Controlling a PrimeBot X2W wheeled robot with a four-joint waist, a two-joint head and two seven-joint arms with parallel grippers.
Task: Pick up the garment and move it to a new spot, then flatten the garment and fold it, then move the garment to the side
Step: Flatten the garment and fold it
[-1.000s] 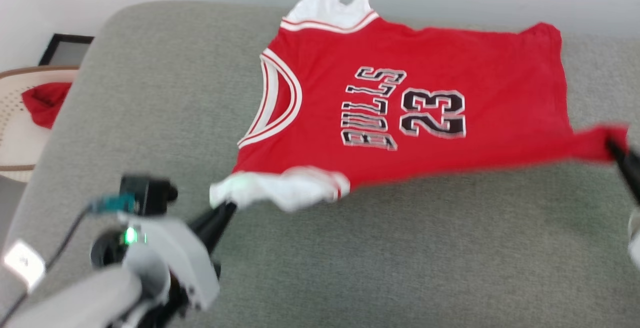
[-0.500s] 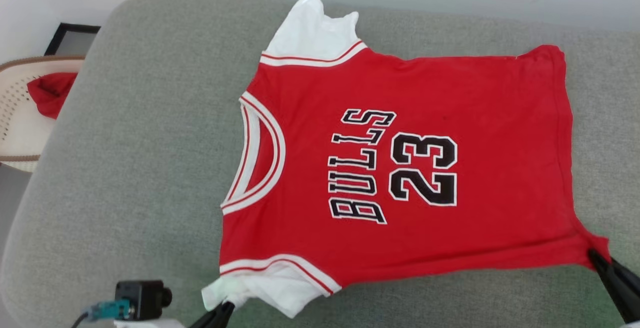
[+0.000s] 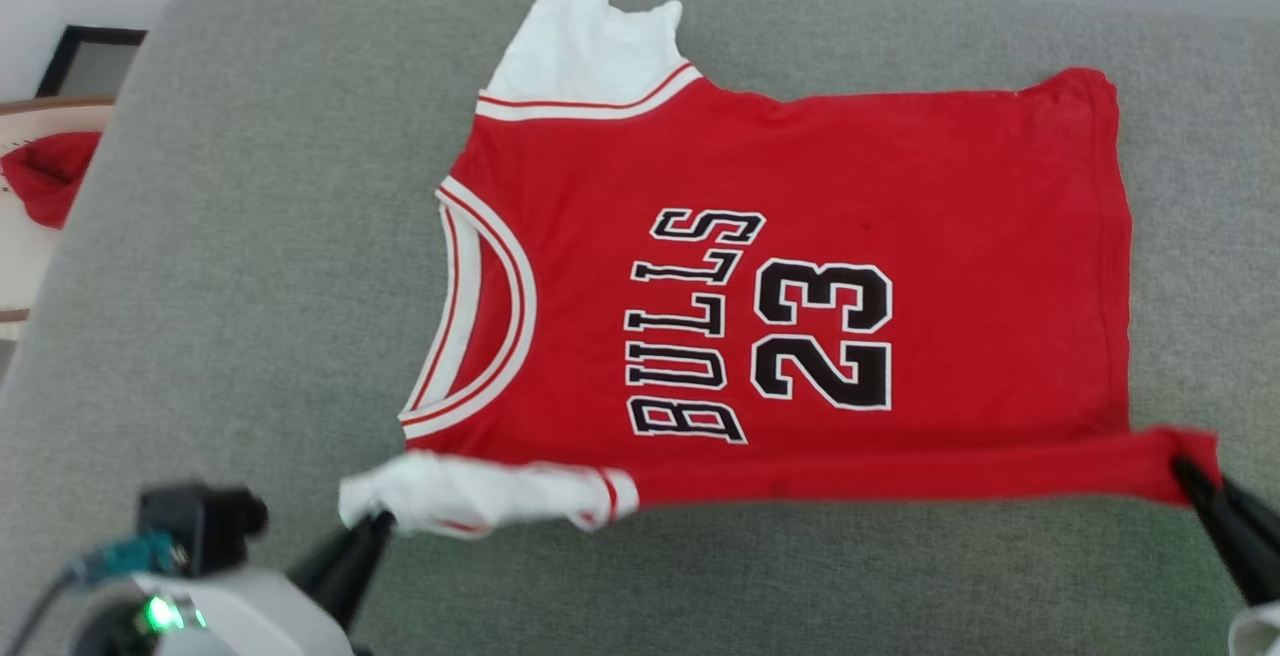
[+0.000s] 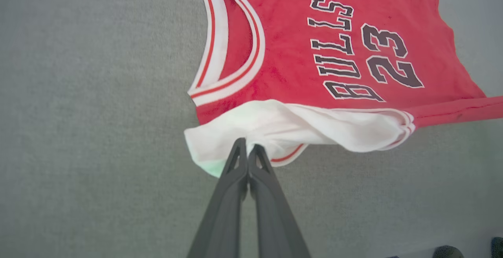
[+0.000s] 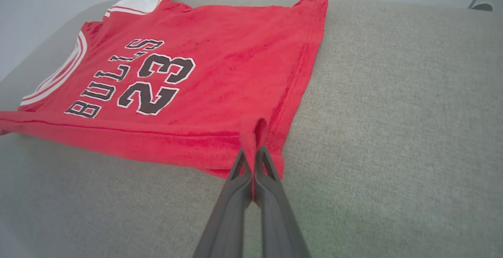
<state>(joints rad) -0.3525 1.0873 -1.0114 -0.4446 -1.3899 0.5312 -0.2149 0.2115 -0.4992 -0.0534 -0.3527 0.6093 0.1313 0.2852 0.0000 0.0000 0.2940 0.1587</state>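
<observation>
Observation: the garment [image 3: 800,236], a large red jersey shirt with white sleeves, white-and-red stripe trim and dark white-outlined chest lettering, lay front side up on a broad grey woven fabric cushion [image 3: 250,286]. In the head view its striped neck opening [image 3: 480,326] faced the robot's left and its hem ran down the robot's right. The far white sleeve [image 3: 580,56] lay flat towards the pale wall. The left gripper [image 3: 375,526], two long dark fingers, was fully closed, pinching the bunched edge of the near white sleeve [image 3: 470,496]; the left wrist view showed the fingertips pressed together with white cloth between them. The right gripper [image 3: 1185,466], equally closed, had hold of the near corner of the hem; the right wrist view showed a fold of red cloth rising into the pinch. Between the two grips the shirt's near side edge was drawn into a straight, narrow band, doubled over on itself, while the rest of the body lay smooth against the cushion. At the head view's left edge, off the cushion, sat a cream perforated basket [image 3: 20,266] holding a small plain red cloth bundle [image 3: 45,181], with a dark rectangular frame [image 3: 85,61] behind it.
</observation>
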